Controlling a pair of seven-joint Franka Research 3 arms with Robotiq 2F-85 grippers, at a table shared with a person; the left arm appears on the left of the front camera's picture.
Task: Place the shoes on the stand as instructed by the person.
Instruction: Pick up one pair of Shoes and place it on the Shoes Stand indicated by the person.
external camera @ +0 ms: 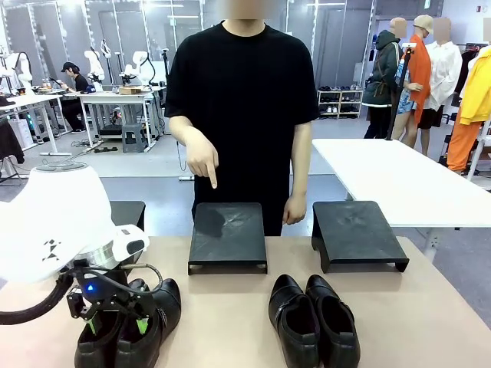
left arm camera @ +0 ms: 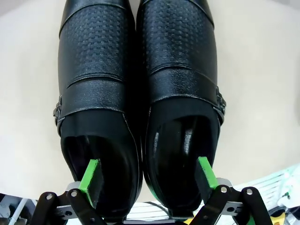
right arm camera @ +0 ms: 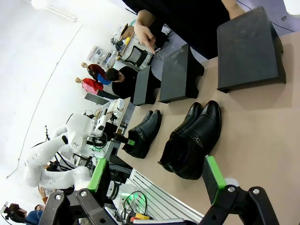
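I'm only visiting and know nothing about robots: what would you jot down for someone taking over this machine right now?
The left gripper is open, one finger inside each shoe of the left pair on the table.
The right gripper is open and empty above the table.
The right pair lies before the stands.
The person's hand points down at the middle stand; it and the right stand are bare.
Done: no shoes placed.
Left: close, lift the left pair, probably onto the middle stand, then place the right pair.
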